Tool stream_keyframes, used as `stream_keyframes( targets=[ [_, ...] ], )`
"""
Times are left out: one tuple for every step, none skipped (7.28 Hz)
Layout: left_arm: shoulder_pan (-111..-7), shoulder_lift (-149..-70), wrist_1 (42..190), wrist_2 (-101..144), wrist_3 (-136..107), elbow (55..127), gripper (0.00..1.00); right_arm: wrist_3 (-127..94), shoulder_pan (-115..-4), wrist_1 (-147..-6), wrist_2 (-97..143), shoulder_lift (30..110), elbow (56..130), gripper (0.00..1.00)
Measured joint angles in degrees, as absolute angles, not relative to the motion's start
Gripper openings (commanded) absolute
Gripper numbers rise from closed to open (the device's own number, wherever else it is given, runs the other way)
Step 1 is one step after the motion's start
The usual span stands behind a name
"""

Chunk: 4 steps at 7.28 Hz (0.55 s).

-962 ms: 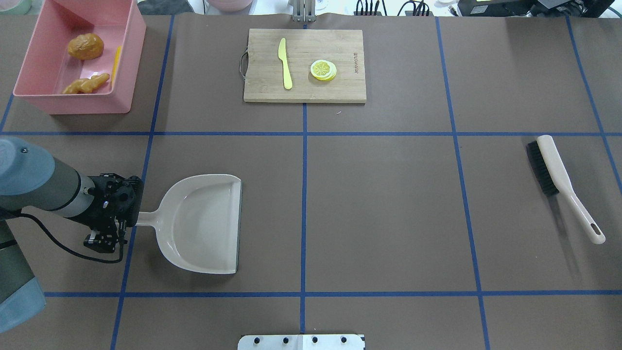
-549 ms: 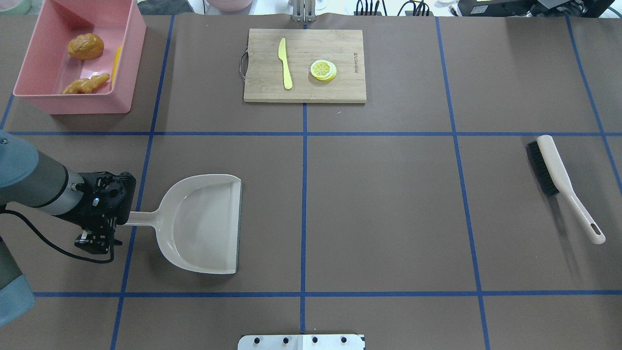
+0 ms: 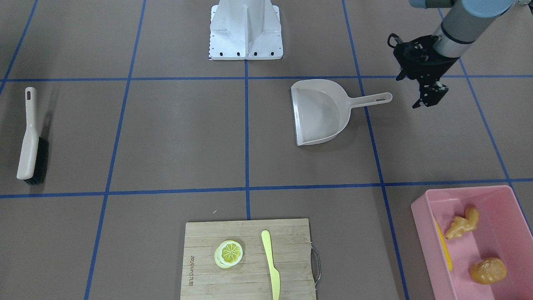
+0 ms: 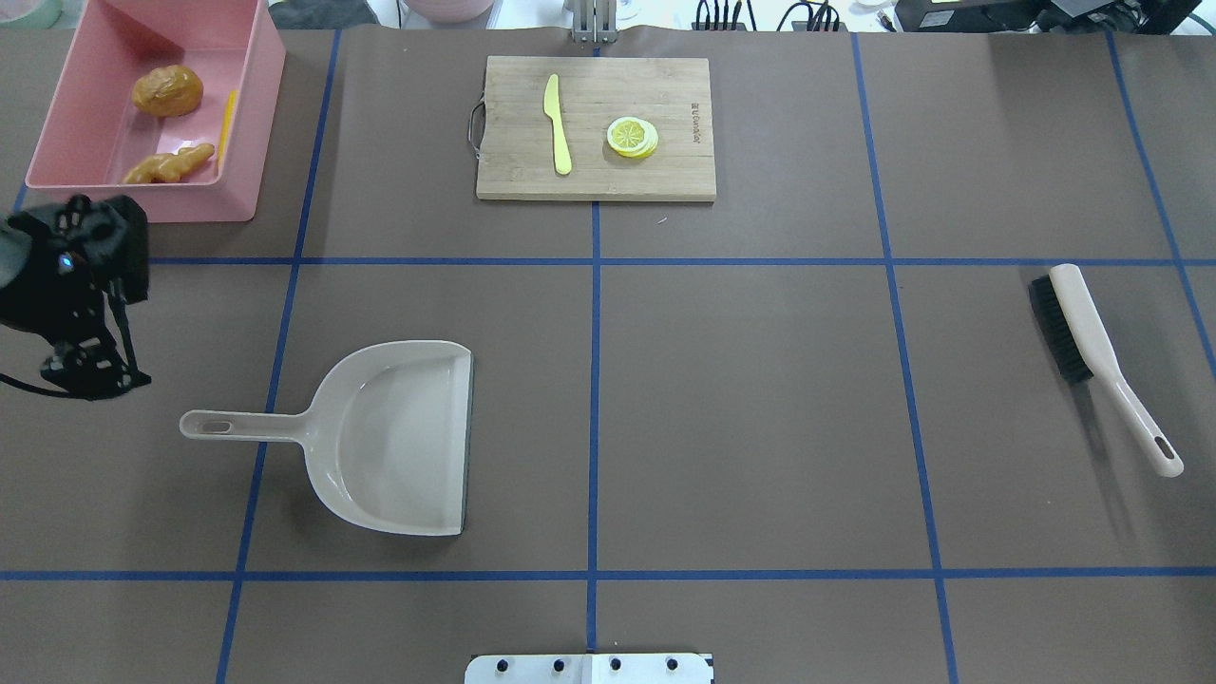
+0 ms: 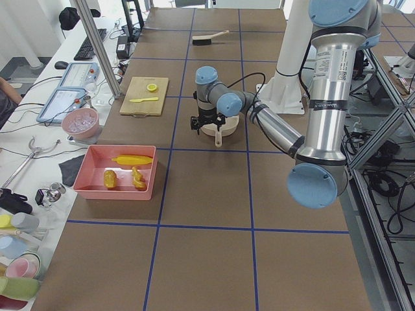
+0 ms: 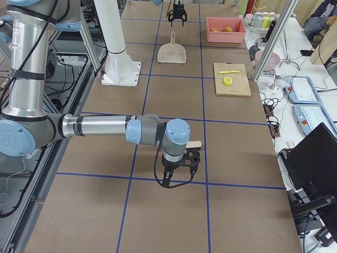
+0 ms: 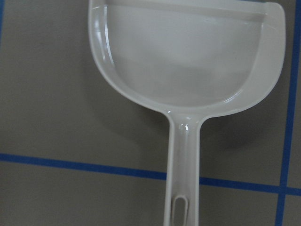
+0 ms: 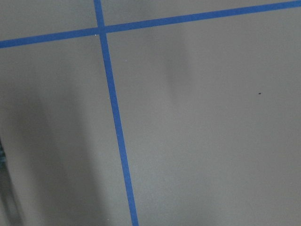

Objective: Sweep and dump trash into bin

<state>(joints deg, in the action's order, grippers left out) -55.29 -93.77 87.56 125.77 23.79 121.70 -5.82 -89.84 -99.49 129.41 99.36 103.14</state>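
The bin (image 4: pixel 152 203) sits in the far-left corner of the table (image 4: pixel 760 399). All three pieces of trash are inside it: the potato (image 4: pixel 167 91) toward its far end, the ginger (image 4: pixel 168 164) at its near end, and the corn (image 4: pixel 226 128) lying along the inner wall on the side toward the table's middle (seen almost edge-on from overhead).

The left gripper (image 3: pixel 429 98) hangs over the left edge of the table, its fingers spread apart with nothing between them. It is clear of the dustpan (image 4: pixel 399 437), which lies flat and empty in the near-left part of the table with its handle pointing to the left edge and its mouth toward the centre.

The right gripper (image 6: pixel 176 171) shows only in the right side view, low over the table by its right edge; its fingers are spread apart.

The brush (image 4: pixel 1092 351) lies near the right edge, bristles toward the middle. A board (image 4: pixel 665 95) at the middle of the far edge carries a knife (image 4: pixel 558 125) and a lemon slice (image 4: pixel 632 136).
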Motion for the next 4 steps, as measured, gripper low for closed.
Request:
stream_keyframes(
  targets=[
    [-60.8, -94.1, 85.8, 127.1, 21.7, 121.4, 0.98, -5.8, -89.8, -99.5, 129.4, 99.3, 103.1, 1.00],
    [-67.0, -94.1, 83.5, 128.3, 20.6, 120.9, 0.98, -5.8, -89.8, -99.5, 129.4, 99.3, 103.1, 1.00],
    [-73.1, -94.1, 79.9, 129.3, 20.2, 120.1, 0.98, -5.8, -89.8, -99.5, 129.4, 99.2, 103.0, 1.00],
    [-78.1, -94.2, 75.6, 129.8, 20.1, 118.8, 0.98, -5.8, -89.8, -99.5, 129.4, 99.2, 102.9, 1.00]
  ],
)
